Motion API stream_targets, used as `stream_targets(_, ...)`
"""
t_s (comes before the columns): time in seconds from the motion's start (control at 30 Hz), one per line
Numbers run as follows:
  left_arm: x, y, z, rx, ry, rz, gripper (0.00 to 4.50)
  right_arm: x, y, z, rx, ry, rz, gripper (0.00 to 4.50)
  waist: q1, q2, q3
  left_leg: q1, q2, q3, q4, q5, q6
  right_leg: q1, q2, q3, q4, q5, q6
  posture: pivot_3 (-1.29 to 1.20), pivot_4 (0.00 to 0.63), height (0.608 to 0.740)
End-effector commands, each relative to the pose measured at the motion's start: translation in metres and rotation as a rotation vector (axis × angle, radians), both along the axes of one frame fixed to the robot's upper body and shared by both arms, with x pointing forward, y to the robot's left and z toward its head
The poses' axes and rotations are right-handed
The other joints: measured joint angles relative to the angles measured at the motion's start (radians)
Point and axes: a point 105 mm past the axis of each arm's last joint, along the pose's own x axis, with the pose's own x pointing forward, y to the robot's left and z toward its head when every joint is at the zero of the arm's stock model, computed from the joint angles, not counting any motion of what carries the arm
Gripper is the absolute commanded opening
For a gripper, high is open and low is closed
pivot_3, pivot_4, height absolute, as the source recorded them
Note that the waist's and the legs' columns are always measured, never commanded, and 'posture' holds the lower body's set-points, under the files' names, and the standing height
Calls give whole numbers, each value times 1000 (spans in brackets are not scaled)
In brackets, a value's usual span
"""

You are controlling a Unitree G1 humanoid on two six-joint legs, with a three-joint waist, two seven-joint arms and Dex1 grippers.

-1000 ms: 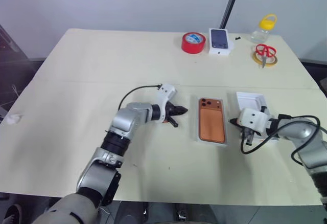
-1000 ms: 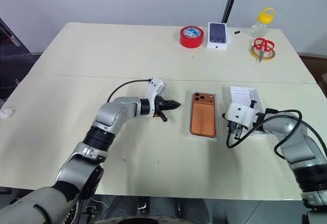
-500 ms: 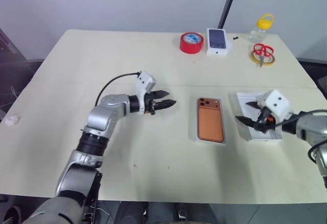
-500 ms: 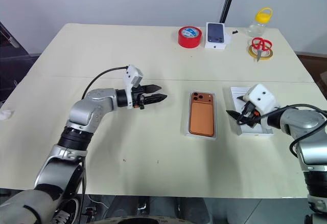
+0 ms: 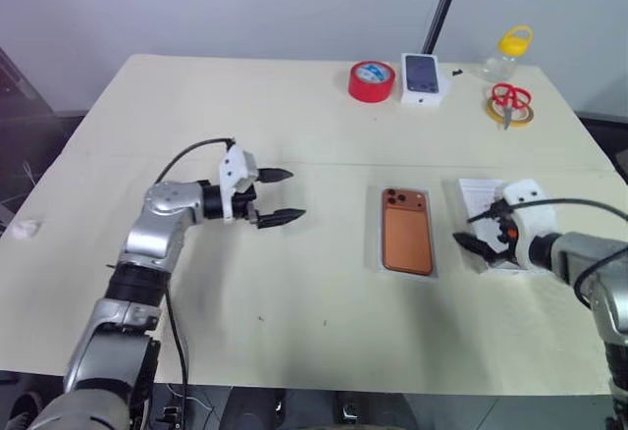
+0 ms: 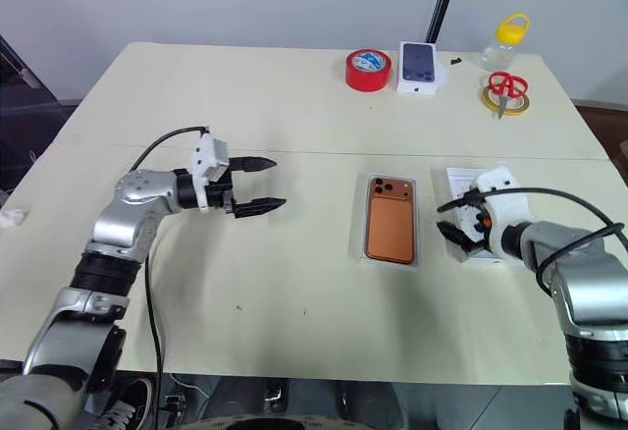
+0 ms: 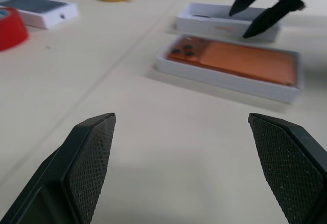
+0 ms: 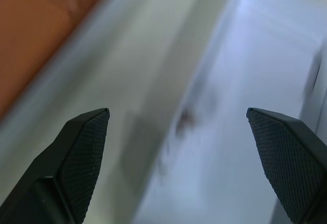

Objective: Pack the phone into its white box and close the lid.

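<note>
Orange-copper at mid-table: reads as the phone (image 5: 406,237), back up, camera cluster at the far end, already lying in the white box (image 7: 225,78). Leaves only the lid (image 5: 481,194) to deal with; lies just beside the box on the robot's right, apparently open side up.

Right gripper (image 5: 473,232): spread wide, grasping nothing, poised low over the lid's near wall on the side facing the box. Left gripper (image 5: 294,193): likewise released and empty, hanging above the bare table (image 5: 196,116), well apart from the phone.

Risks, as judged from here:
- Needs a flip before closing; pinching one thin cardboard wall could slip or buckle it mid-turn.
- Sits so close to the box that a clumsy close may shove it into the tray and skew the phone.
- Coming down crooked could catch a rim and jam, or tip the tray with no second hand steadying it.
- Cannot tell whether the phone is fully seated; if proud, stops the lid short.

Far-edge clutter, the red tape roll (image 5: 371,81) and scissors (image 5: 508,96), poses no likely trouble.
</note>
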Motion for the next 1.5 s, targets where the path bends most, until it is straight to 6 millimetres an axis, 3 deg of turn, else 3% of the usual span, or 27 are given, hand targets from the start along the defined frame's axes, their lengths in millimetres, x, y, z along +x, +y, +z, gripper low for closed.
stream_targets(0.03,-16,1,14,-30,-68,-90,4359,3,-7,21,-10,-3,-52,4500,-3,0,0,0,0,0,0,0,0,0,0,0,0,0,0,0,150,740)
stream_targets(0.3,-38,-3,8,15,-62,-218,4359,20,12,25,134,169,-69,4500,-1,0,0,1,1,0,0,2,3,0,0,0,1,1,-2,0,150,740)
stream_targets(0.57,-45,-5,5,6,-74,-186,4359,43,9,25,130,212,-92,4500,1,0,0,-3,1,1,-1,1,3,-4,0,0,-1,1,-2,0,150,740)
stream_targets(0.83,-48,-6,3,-7,-70,-154,4359,34,18,17,140,279,-70,4500,0,0,0,-3,1,1,-2,1,3,-5,0,0,0,1,-2,0,150,740)
stream_targets(0.97,-51,-8,1,-12,-64,-148,4500,27,17,13,129,298,-80,3223,1,0,0,-3,1,1,-2,1,3,-5,0,0,0,1,-2,0,150,740)
stream_targets(1.17,-52,-12,-1,-21,-42,-142,4500,27,8,8,119,280,-152,90,1,0,0,-3,1,1,-1,1,3,-4,0,0,0,1,-2,0,150,740)
stream_targets(1.5,-44,-12,-2,-23,-31,-112,4500,41,12,14,220,211,-236,32,-6,0,0,-1,1,1,0,1,3,-1,0,0,0,2,-2,0,150,740)
